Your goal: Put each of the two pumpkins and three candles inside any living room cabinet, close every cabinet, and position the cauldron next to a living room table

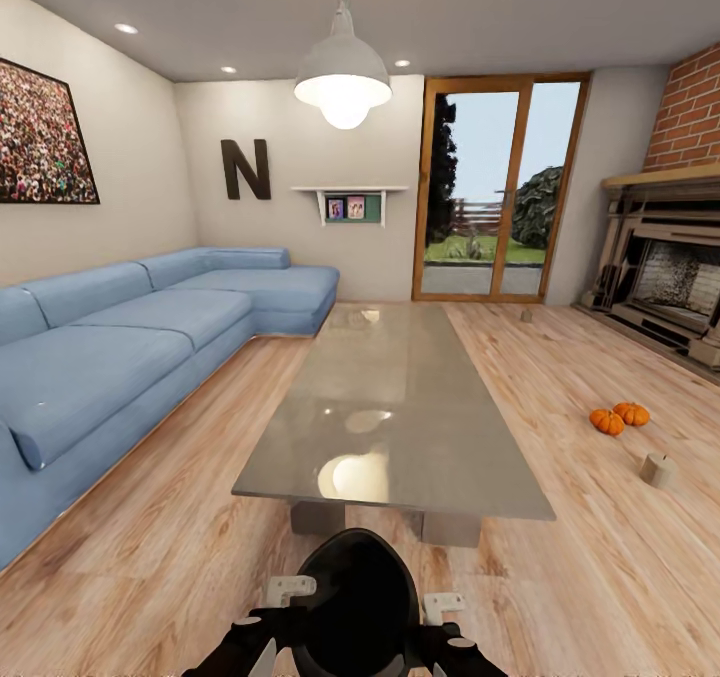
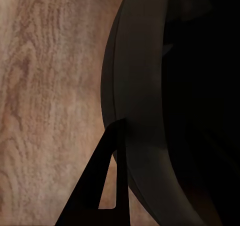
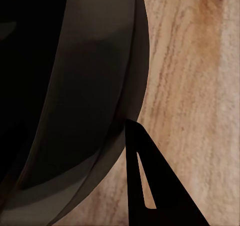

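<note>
Wooden floor (image 1: 560,397) spreads around the grey tabletop (image 1: 390,407) at centre frame; two pumpkins (image 1: 618,418) sit touching at right, a candle (image 1: 657,469) just below. Whether either hand is closed, I cannot tell.

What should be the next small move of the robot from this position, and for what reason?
Probably keep facing the table and lower the cauldron to the floor beside it. The two pumpkins lie side by side on the wood floor, right of the glass table, with a candle nearer the robot. They look far from both arms, which are held low in front with the black cauldron between them.
</note>
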